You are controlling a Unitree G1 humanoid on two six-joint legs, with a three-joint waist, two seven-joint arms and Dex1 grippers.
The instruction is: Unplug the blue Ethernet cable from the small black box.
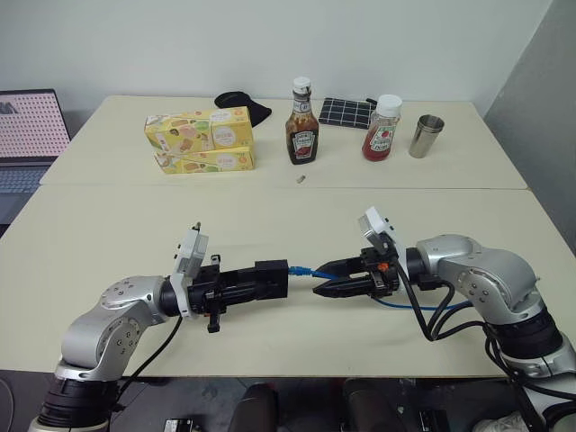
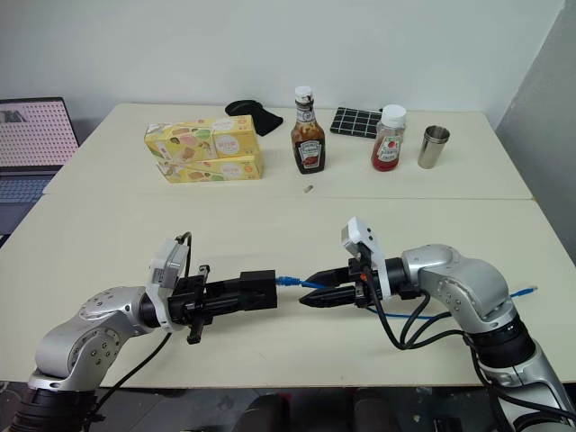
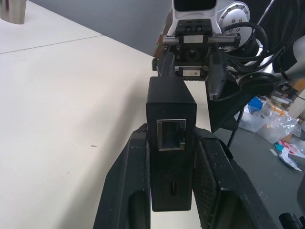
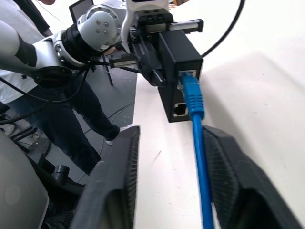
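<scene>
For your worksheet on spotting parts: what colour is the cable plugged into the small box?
Bright blue cable; clearest in the right wrist view.

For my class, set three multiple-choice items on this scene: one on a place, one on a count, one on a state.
1. Where is the small black box? A in the steel cup; B in the left gripper; C on the laptop.
2. How many yellow cartons are stacked? A one; B two; C four.
3. The blue Ethernet cable is: A plugged into the box; B unplugged; C knotted.
Answers: B, the gripper's fingers clamp its sides; B, one lies on another; A, its plug sits in the box.
</scene>
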